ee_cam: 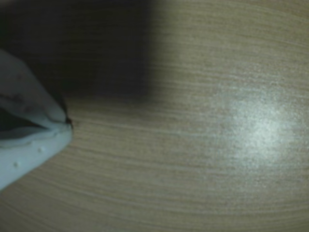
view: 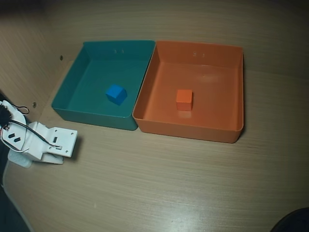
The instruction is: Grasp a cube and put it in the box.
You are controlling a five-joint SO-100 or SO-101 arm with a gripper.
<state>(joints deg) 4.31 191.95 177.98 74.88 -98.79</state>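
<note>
Overhead view, left to right: I've got the arm (view: pixel 41 142) parked at the left edge of the bench (view: pixel 159 183), white body low on the wood, close to the teal tray's front-left corner. Next, the teal tray (view: pixel 72 87) toward the back-left, a small blue cube (view: pixel 116 94) near its middle. Touching its right wall, the box (view: pixel 236 92), orange, sitting back-centre. The cube (view: pixel 184 99) rests on the box floor, a bit left of centre, apart from every wall. It's upright and equal-sided, so no long axis; its faces run roughly parallel to the box walls. Nothing stands between the arm and the trays, only bare wood.

Wrist view: I see the gripper (ee_cam: pixel 67 124) at the left edge, pale fingertips meeting at a point, pressed together on nothing, just over the bench. Dark blurred shape upper left, can't tell what it is.
</note>
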